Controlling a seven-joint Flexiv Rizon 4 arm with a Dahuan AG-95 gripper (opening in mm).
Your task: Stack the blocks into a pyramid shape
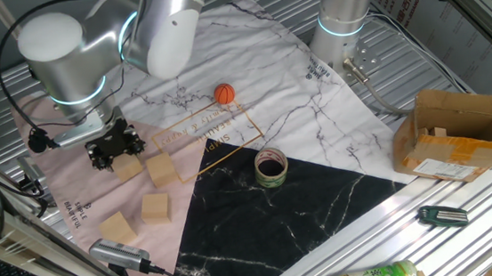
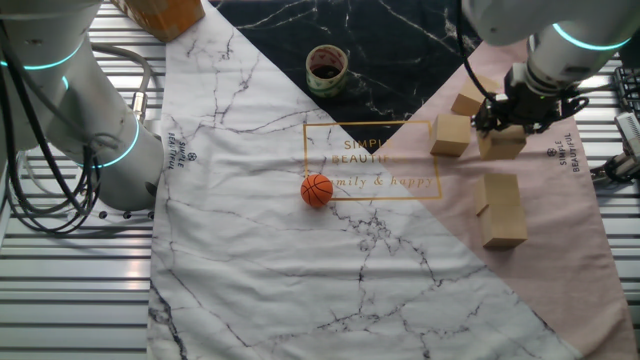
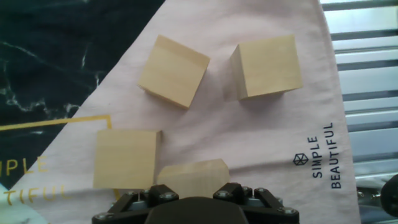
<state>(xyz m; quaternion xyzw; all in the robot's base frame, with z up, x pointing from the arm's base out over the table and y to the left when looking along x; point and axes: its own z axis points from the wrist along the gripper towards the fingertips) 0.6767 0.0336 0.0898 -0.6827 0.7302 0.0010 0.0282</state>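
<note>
Plainly, pink cloth (image 3: 273, 149) reads "SIMPLE BEAUTIFUL" beside blocks (image 3: 173, 70).

Bright even overhead light, soft short shadows, hand view slightly blurred, perhaps mild edge distortion

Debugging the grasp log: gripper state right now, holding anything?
Gripper: down right over a block on the pink cloth; the fingers show in the hand view, open and holding nothing.
</note>
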